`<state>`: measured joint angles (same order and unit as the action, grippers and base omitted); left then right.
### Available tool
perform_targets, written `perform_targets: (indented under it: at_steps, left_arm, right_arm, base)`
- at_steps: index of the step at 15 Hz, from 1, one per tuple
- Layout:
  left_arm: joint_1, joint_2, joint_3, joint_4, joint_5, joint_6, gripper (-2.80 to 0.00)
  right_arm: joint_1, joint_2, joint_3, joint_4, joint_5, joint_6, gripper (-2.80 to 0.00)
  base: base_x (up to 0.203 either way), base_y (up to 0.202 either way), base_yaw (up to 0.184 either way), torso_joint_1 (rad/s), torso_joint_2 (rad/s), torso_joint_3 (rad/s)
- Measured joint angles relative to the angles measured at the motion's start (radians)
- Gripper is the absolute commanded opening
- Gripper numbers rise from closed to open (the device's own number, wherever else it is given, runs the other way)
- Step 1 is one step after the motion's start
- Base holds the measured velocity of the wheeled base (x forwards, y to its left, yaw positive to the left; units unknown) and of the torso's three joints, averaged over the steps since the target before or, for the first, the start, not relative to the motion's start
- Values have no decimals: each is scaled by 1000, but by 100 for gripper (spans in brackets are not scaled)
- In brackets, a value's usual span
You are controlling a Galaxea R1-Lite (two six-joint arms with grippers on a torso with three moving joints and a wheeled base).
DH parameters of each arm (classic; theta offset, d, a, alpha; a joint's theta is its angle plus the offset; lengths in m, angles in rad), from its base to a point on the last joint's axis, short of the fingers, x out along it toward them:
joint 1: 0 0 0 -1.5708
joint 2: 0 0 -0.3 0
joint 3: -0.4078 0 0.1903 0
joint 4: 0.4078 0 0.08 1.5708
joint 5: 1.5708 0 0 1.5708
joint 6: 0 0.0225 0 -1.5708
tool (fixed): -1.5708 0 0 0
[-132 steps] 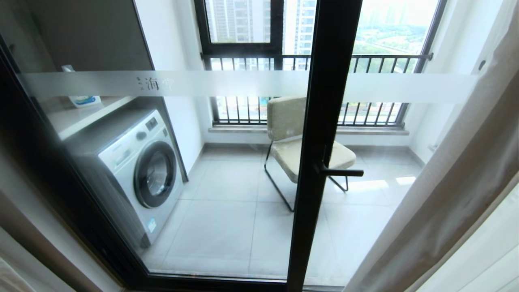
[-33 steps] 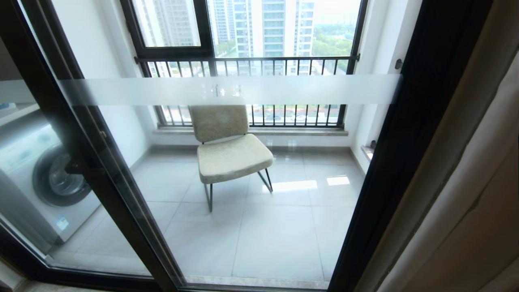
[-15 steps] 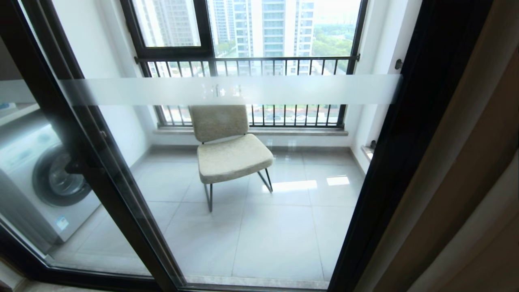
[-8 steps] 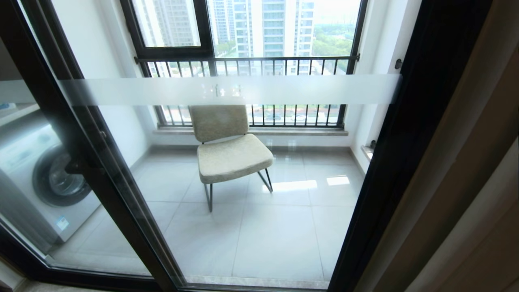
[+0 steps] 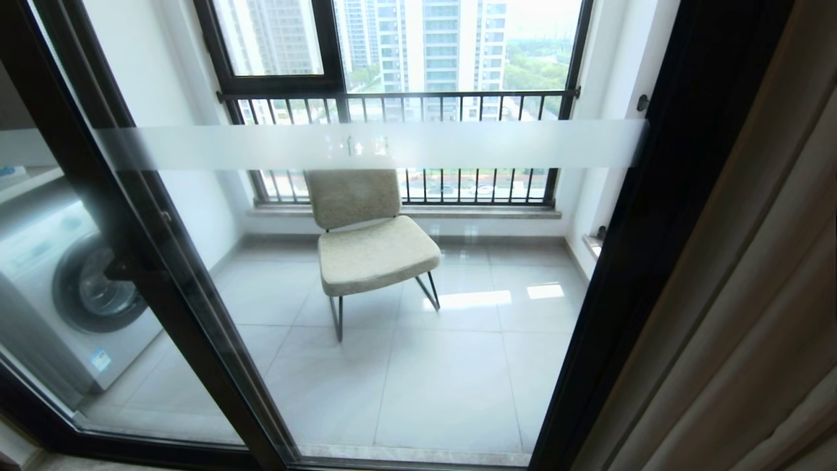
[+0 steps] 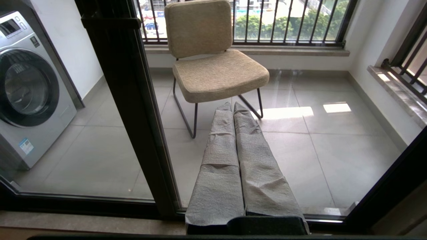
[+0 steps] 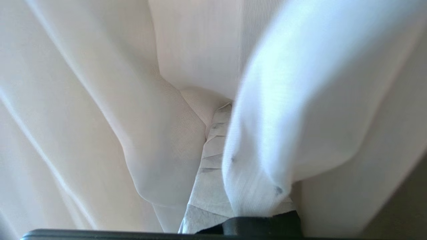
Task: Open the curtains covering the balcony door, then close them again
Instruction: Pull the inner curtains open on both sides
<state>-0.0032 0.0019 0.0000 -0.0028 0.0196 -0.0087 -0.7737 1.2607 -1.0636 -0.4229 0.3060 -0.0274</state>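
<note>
Beige curtains hang bunched at my head view's right edge, beside the balcony door, glass uncovered. Left wrist view: left gripper pressed together, empty, aimed at the glass. Right wrist view: right gripper closed, buried among sheer folds.

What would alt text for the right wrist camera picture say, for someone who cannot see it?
The right end effector, wrapped in grey cloth and shut, is buried among folds of the curtains, pale beige fabric on one side and thin white sheer draped over it on the other. Nothing else is visible.
</note>
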Motion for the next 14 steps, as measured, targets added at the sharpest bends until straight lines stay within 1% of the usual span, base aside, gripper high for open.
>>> perform_targets:
  at_steps: [2, 5, 7, 11, 12, 14]
  left_arm:
    - [0, 0, 0, 0, 0, 0, -280]
    - [0, 0, 0, 0, 0, 0, -280]
    - [0, 0, 0, 0, 0, 0, -280]
    - [0, 0, 0, 0, 0, 0, -280]
    - [0, 0, 0, 0, 0, 0, -280]
    - [0, 0, 0, 0, 0, 0, -280]
  right_arm:
    - [64, -15, 3, 5, 0, -1, -280]
    - [128, -26, 21, -3, 0, -1, -280]
    - [152, -32, 46, -9, 0, -2, -280]
    - [172, -37, 58, -9, 0, -3, -280]
    - [173, -37, 60, -8, 0, -3, 0]
    - [174, -43, 63, -4, 0, -2, 0]
  base:
    - [0, 0, 0, 0, 0, 0]
    - [0, 0, 0, 0, 0, 0]
    - [0, 0, 0, 0, 0, 0]
    - [0, 0, 0, 0, 0, 0]
    - [0, 0, 0, 0, 0, 0]
    - [0, 0, 0, 0, 0, 0]
